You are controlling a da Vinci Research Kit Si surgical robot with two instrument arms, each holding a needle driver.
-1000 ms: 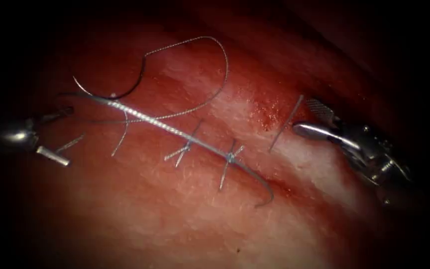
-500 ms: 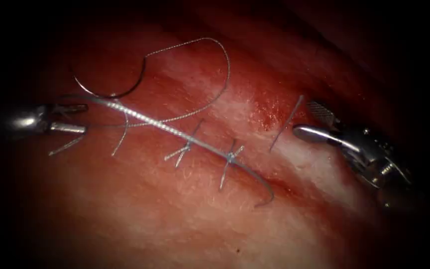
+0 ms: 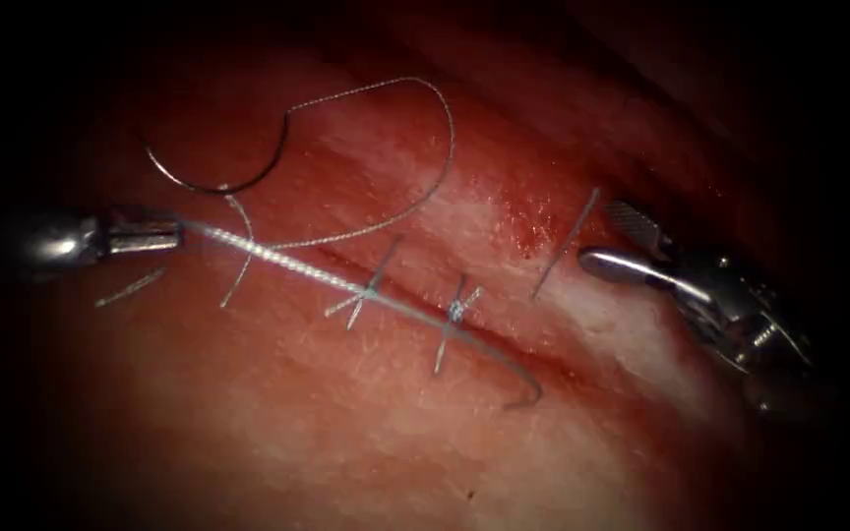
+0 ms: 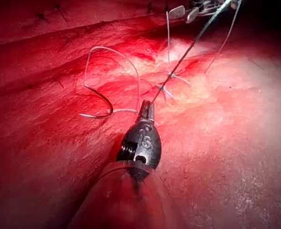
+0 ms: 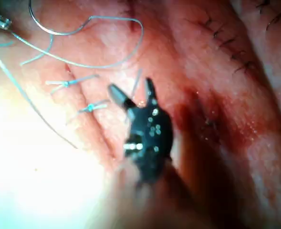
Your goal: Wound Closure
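Left arm's tool enters from the endoscope view's left, its fingers pressed together on the thread. From that grasp the thread runs in a taut, straight line away from the fingers, along the cut and over the tied stitches, to a point near the cut's right end, where it hooks into the tissue. The left wrist view shows the same hold: the left arm's tool is closed on the thread, which stretches straight away from the tips.

The needle lies free on the tissue, just above the left tool's fingers, on the upper-left side of the cut. It is held by neither tool and its whole curve is exposed. From its tail a slack part of the thread arches up and around, then drops back toward the taut strand.

Right arm's tool rests at the right end of the cut with its fingers spread and holding nothing; the right wrist view shows the same open pair. A short cut thread end stands just beside these fingers, on their left. Two knotted stitches with short tails cross the cut between the two tools. A further loose thread piece lies just below the left tool's fingers.
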